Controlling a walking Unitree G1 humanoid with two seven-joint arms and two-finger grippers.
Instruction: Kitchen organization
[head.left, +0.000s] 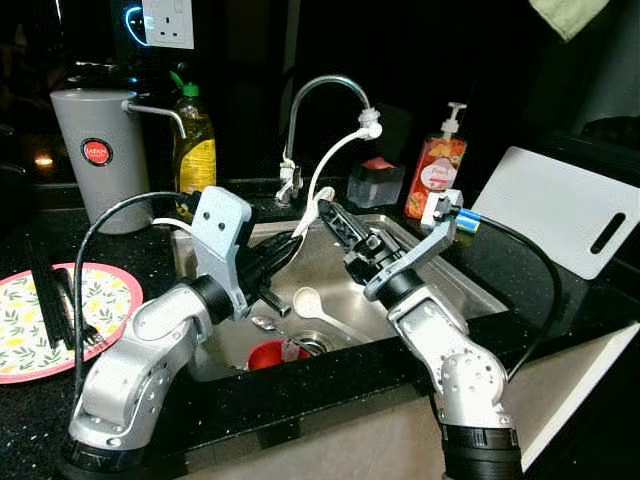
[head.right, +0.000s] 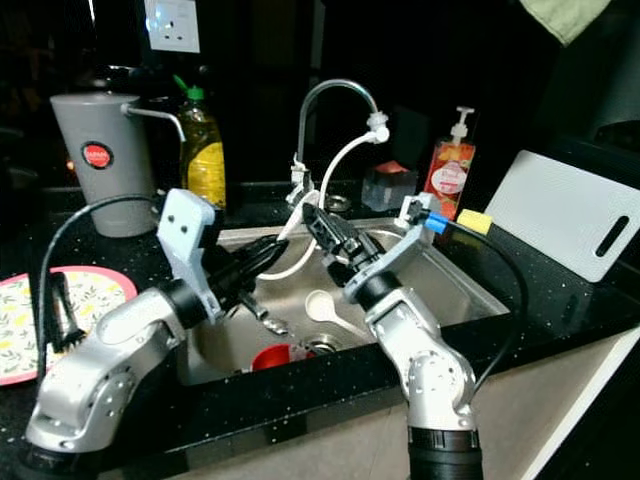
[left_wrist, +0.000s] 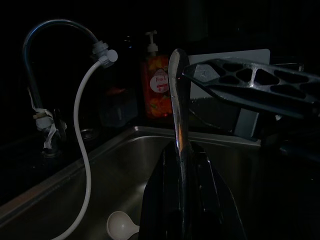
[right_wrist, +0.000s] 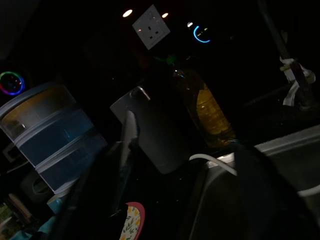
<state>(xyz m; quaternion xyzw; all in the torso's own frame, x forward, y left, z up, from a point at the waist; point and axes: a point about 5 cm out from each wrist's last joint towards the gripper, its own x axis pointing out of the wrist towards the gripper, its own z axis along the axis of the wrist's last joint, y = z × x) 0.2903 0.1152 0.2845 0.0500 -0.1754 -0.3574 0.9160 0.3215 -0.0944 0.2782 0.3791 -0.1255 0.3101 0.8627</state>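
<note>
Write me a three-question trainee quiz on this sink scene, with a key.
1. Which of these lies in the sink basin? A: the patterned plate. B: a white spoon. C: the soap bottle.
2. True or false: the white cutting board is on the robot's right of the sink.
3. Fill in: over the basin, the left gripper is shut on a ____.

Key: 1 B. 2 true. 3 metal utensil, which stands upright between the fingers in the left wrist view.
</note>
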